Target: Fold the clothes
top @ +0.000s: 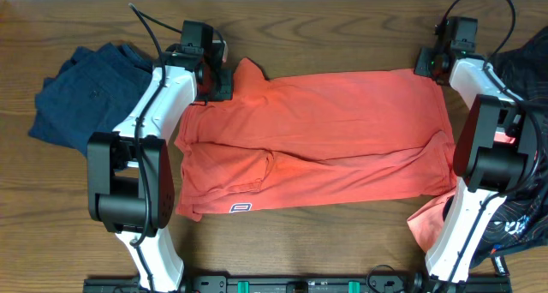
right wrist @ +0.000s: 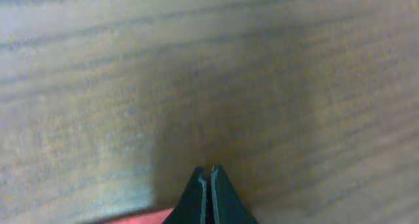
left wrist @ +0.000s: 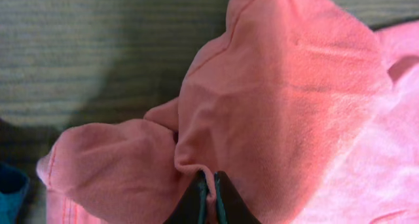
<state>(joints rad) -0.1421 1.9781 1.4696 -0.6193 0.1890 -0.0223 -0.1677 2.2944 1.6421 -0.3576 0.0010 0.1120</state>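
A wooden table point(top: 342, 250) is seen beneath everything. An orange shirt point(top: 342, 130) is spread flat between the left gripper point(left wrist: 210, 177) and the right gripper point(right wrist: 208, 169), and a navy garment point(top: 81, 92) lies outboard of the left one. A fold of the shirt is pinched by the left gripper. The right gripper's fingers are pressed together at the shirt's corner, where only a sliver of red cloth is seen.
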